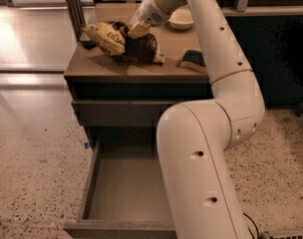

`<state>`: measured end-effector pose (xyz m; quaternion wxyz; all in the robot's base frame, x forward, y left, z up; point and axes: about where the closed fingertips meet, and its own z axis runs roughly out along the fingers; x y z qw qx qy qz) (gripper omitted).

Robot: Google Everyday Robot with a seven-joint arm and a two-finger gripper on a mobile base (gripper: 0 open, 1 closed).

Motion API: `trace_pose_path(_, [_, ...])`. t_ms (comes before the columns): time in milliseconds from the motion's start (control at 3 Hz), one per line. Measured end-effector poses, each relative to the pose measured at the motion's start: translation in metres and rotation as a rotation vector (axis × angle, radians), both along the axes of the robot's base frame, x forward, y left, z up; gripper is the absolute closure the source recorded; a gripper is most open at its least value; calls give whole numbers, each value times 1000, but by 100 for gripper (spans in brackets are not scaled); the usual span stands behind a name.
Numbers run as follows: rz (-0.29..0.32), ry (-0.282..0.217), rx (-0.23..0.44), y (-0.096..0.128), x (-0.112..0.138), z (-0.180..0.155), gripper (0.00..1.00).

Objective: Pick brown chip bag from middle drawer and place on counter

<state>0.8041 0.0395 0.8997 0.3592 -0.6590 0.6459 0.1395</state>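
Note:
The brown chip bag [119, 41], cream and dark brown and wrinkly, is over the left part of the tan counter [96, 67], with its lower edge at or just above the surface. My gripper [137, 30] is at the bag's upper right and shut on its top. The middle drawer [119, 193] is pulled open below the cabinet front and its flat bottom holds nothing I can see. My white arm covers the drawer's right side.
A green-and-yellow sponge [193, 59] lies at the counter's right, partly behind my arm. A white bowl [181, 18] stands at the counter's back. A closed drawer front [116, 112] sits above the open drawer. Speckled floor lies on the left.

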Motion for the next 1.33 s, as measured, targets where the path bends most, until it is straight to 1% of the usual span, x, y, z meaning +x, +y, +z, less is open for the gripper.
trace_pose_path(333, [0, 0, 0, 0, 0, 0, 82])
trace_pose_path(1333, [0, 0, 0, 0, 0, 0, 12])
